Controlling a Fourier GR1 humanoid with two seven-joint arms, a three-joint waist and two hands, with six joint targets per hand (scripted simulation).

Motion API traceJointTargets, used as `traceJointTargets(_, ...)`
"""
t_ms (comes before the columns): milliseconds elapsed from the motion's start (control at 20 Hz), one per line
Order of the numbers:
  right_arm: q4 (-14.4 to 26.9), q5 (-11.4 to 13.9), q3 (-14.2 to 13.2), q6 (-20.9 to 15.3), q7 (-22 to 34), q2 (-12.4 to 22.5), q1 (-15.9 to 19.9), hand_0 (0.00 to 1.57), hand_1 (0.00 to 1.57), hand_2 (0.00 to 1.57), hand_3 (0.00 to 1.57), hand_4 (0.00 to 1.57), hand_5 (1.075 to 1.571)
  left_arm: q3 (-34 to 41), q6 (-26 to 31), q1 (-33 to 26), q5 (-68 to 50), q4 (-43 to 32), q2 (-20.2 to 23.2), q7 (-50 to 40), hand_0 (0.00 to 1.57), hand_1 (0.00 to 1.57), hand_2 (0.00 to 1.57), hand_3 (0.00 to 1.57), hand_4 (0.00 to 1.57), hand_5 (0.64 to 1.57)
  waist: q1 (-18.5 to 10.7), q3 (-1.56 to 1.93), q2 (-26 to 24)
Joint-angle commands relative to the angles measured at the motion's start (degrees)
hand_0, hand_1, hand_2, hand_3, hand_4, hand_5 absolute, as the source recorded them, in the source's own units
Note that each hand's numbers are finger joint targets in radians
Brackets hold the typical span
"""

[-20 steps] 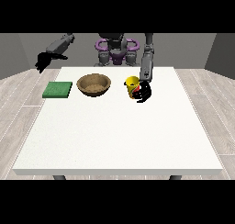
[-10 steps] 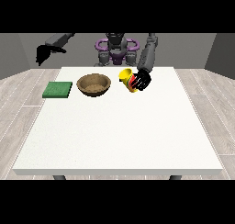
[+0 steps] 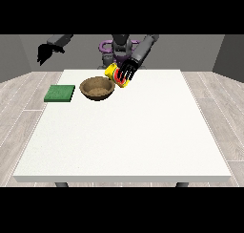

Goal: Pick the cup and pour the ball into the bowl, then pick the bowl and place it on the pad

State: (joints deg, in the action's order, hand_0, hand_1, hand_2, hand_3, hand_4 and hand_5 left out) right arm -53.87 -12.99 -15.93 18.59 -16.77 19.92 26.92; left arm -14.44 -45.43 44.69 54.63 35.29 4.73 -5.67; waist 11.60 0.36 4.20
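A yellow and red cup [image 3: 114,73] is held in the air, tipped on its side just right of the brown bowl [image 3: 97,88]. The hand at the view's right [image 3: 127,72] has its fingers curled round the cup. The bowl rests on the white table [image 3: 128,132], left of centre at the back. A green pad [image 3: 60,93] lies flat to the bowl's left. The hand at the view's left [image 3: 45,52] hangs raised beyond the table's left edge, away from everything. The ball is not visible.
The robot's torso [image 3: 119,48] stands behind the table's far edge. Grey floor surrounds the table on both sides.
The hand at the view's right has lifted the cup off the table, carried it left towards the bowl and tipped it over. The other hand has risen higher.
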Motion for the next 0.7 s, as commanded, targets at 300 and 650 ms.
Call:
traceJointTargets(300, 9.9, 1.1, -1.2, 1.3, -2.1, 1.5, -1.2, 0.0, 0.0, 0.17, 0.28, 0.73, 1.539, -17.4, 19.6, 11.5, 17.6, -1.3, -4.7, -22.8, 0.55, 0.55, 1.57, 1.57, 0.79, 1.571, -2.9, -0.16, -7.1)
traceJointTargets(650, 12.5, 1.1, -1.2, 3.4, -3.9, 2.3, 1.4, 0.0, 0.0, 0.0, 0.23, 0.74, 1.533, -28.5, 39.9, 19.5, 22.6, 0.2, -4.7, -19.0, 0.21, 0.21, 1.57, 1.57, 1.28, 1.341, -1.8, -0.14, -5.7)
